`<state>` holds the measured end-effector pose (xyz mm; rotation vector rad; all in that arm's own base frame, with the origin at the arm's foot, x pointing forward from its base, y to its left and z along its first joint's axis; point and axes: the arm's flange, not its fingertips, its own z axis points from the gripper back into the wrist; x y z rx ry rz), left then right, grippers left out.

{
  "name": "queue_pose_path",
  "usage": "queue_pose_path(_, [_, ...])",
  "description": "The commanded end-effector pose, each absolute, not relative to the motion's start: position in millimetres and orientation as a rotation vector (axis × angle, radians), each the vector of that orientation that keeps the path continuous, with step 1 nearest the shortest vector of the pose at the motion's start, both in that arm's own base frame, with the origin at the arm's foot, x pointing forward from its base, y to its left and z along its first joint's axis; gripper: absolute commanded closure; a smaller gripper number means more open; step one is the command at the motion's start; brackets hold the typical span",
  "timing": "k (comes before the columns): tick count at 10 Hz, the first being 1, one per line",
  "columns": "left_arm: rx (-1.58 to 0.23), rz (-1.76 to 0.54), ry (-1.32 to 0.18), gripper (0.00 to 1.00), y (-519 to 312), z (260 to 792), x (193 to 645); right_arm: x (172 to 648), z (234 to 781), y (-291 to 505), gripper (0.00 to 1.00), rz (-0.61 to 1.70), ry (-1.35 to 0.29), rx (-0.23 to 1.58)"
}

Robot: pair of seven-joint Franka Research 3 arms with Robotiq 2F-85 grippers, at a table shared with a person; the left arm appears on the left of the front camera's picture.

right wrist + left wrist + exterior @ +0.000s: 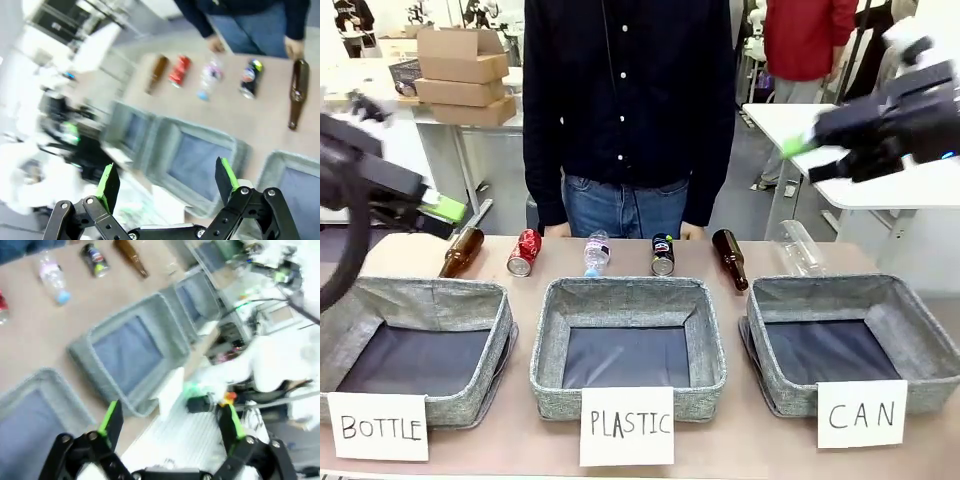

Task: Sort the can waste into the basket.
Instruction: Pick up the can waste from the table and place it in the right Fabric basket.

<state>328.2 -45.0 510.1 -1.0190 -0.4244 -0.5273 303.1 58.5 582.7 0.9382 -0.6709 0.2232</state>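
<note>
Red can [524,252]: small metal cylinder

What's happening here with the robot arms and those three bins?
Nothing is being handled yet. The left gripper and right gripper hang open above the table, holding nothing. The red can and black can lie among bottles along the far edge, in front of a standing person. Neither is in the CAN basket.

Right end effector [166,169], spread wide, faces red can [179,70] and black can [248,79].
</note>
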Motion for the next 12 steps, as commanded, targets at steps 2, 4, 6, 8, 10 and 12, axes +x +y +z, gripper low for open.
queue_pose_path(2, [-1.446,-0.097,-0.417,0.0,0.6,483.0,331.6,268.2,513.4,21.7,0.0,0.058,-0.647,1.242])
queue_pose_path(4, [-1.475,0.017,-0.505,0.0,7.9,485.1,336.6,280.7,500.3,17.3,0.0,0.016,-0.598,1.229])
queue_pose_path(6, [-1.492,-0.046,-0.439,0.0,32.5,488.9,346.6,306.3,575.5,0.8,0.0,0.044,-0.643,1.261])
queue_pose_path(8, [-1.492,-0.046,-0.439,0.0,32.5,488.9,346.6,306.3,575.5,0.8,0.0,0.044,-0.643,1.261])
queue_pose_path(10, [-1.492,-0.046,-0.439,0.0,32.5,488.9,346.6,306.3,575.5,0.8,0.0,0.044,-0.643,1.261])
queue_pose_path(12, [-1.492,-0.046,-0.439,0.0,32.5,488.9,346.6,306.3,575.5,0.8,0.0,0.044,-0.643,1.261])
